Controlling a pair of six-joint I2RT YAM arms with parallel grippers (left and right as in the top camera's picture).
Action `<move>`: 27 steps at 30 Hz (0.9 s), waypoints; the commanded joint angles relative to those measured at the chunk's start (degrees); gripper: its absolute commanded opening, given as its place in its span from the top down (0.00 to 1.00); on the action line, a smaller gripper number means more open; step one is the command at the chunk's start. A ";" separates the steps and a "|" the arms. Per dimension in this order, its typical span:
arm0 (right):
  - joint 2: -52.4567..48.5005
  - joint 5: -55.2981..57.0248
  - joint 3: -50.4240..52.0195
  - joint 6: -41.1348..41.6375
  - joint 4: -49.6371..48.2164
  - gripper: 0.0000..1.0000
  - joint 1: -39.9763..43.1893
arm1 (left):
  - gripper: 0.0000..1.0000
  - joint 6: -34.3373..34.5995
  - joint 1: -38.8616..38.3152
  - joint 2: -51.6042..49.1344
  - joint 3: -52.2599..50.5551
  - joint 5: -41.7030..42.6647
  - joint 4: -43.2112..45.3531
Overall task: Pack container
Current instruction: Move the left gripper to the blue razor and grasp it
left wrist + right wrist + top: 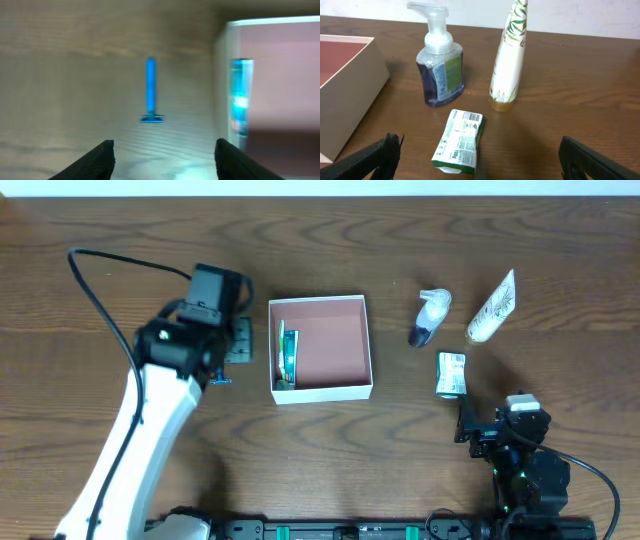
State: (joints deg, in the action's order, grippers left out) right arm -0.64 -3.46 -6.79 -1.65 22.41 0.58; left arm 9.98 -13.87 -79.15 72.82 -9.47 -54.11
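Where the tabletop (pixel 560 240) is seen from overhead, the box (pixel 335 340) sits upright near its middle, open side up, roughly midway between the left and right edges. A green tube (pixel 287 355) and a slim green item lie inside, flat along the box's left wall.

Left claw (pixel 165 150): positioned just left of the box, pointing down at the tabletop. Its fingers are partly open and hold nothing. A blue stick (pixel 151 90) lies on the tabletop below the claw, beside the box's outer left wall and apart from it. The left wrist view is blurred, so the stick's type cannot be told.

Right claw (pixel 477 152): positioned toward the near right corner, low over the tabletop. Its fingers are spread wide and hold nothing. A green-and-white packet (pixel 459 142) lies flat ahead of it, framed between the fingers in the wrist view. Beyond the packet, toward the far edge, stand a pump bottle (pixel 439 70) and a leaf-printed tube (pixel 507 65), near each other but apart. All three sit right of the box.
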 commanded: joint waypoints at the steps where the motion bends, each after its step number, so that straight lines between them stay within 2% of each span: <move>1: 0.33 -0.44 0.15 0.76 0.07 0.01 0.63 | 0.34 -2.93 5.62 -5.95 -3.56 -0.59 1.51; 6: 0.33 -0.44 0.15 0.76 0.07 0.01 0.63 | 0.35 -8.24 11.76 -18.14 -4.46 6.23 5.46; 11: 0.33 -0.44 0.15 0.76 0.07 0.01 0.63 | 0.39 -10.95 13.38 -25.83 -4.46 9.09 9.66; 18: 0.33 -0.44 0.15 0.76 0.07 0.01 0.63 | 0.40 -12.79 13.31 -29.70 -4.46 9.07 13.14; 22: 0.33 -0.44 0.15 0.76 0.07 0.01 0.63 | 0.50 -12.76 13.31 -31.91 -4.46 9.07 13.53; 27: 0.33 -0.44 0.15 0.76 0.07 0.01 0.63 | 0.55 -12.79 13.31 -34.51 -4.46 9.07 13.55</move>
State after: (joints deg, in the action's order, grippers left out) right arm -0.64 -3.46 -6.79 -1.65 22.41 0.58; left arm -1.98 -0.64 -110.78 68.86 -0.40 -40.36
